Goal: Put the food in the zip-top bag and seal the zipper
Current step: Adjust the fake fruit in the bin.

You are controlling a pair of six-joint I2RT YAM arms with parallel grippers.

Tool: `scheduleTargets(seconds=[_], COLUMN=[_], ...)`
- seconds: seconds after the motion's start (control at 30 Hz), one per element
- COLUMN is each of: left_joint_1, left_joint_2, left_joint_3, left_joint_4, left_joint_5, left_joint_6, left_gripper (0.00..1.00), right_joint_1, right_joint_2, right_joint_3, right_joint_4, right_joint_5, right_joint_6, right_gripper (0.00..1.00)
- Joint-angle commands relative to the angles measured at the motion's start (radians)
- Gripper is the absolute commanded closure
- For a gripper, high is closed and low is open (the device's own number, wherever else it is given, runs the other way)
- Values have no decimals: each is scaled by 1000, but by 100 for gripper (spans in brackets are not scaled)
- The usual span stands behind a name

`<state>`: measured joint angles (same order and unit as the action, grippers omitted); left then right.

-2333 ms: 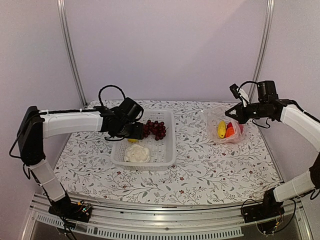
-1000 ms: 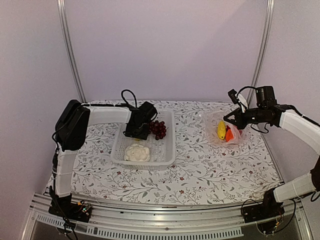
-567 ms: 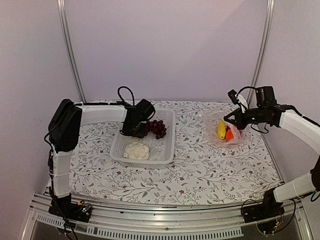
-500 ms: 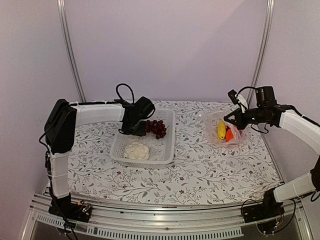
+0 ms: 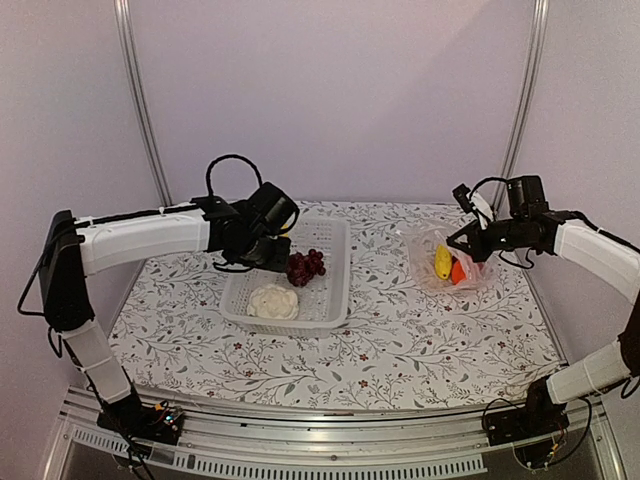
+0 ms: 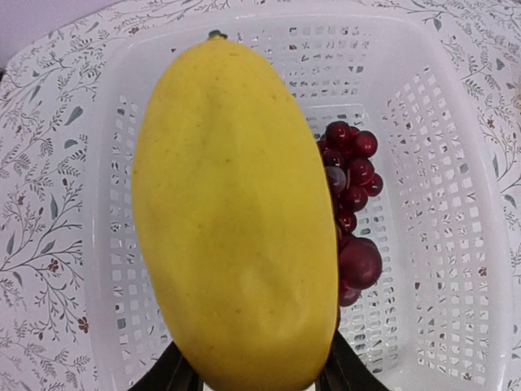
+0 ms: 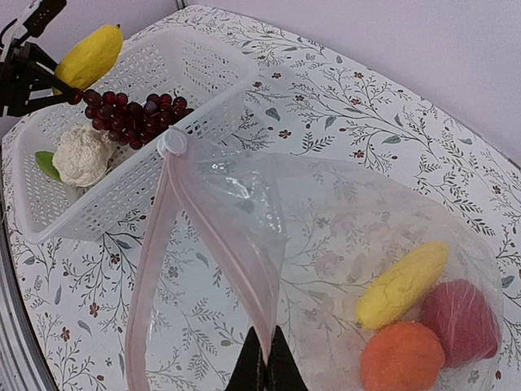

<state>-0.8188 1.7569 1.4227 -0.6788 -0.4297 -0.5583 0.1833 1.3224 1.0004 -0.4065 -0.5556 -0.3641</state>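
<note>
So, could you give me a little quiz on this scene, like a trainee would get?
1. How many pieces of food lie inside the clear bag?
2. True or false: the cauliflower lies in the white basket.
3. What do the left arm's fingers hold? A) grapes B) a yellow fruit C) nothing

Key: 1. Three. 2. True. 3. B.
</note>
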Motion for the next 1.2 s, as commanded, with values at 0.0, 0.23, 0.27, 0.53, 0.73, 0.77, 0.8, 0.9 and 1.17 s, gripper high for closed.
scheduleTargets(seconds=[0.0, 0.23, 0.27, 0.53, 0.73, 0.77, 0.8, 0.9, 1.17], left_joint_1=[-21, -33, -37, -38, 14, 25, 31, 36, 108], left_joint_2=[-71, -95, -99, -122, -100, -85, -76, -10, 140], left_joint_3=[-112, -249, -259, -260, -175, -162, -150, -91, 49], left_joint_4=[102, 201, 209, 247, 183, 182, 187, 188, 144], left_joint_5=[111, 322, 333, 283, 150, 146, 145, 128, 100], left_joint_6=[-6, 17, 22, 14, -82, -92, -92, -29, 209], left_gripper=[61, 51, 50, 40, 37, 35, 35, 31, 31], right_joint_1=[4, 4, 4, 4, 5, 4, 4, 5, 7], right_joint_2=[28, 37, 39, 47, 43, 42, 39, 34, 26], right_joint_3=[-20, -21, -20, -20, -19, -20, -19, -18, -16], right_joint_4=[9, 8, 7, 5, 1, 1, 0, -2, -6], right_joint_5=[0, -5, -6, -5, -6, -6, -6, -4, -16], right_joint_6=[-10, -10, -11, -13, -19, -19, -21, -25, -25], right_gripper=[100, 100, 100, 100, 100, 100, 100, 100, 100])
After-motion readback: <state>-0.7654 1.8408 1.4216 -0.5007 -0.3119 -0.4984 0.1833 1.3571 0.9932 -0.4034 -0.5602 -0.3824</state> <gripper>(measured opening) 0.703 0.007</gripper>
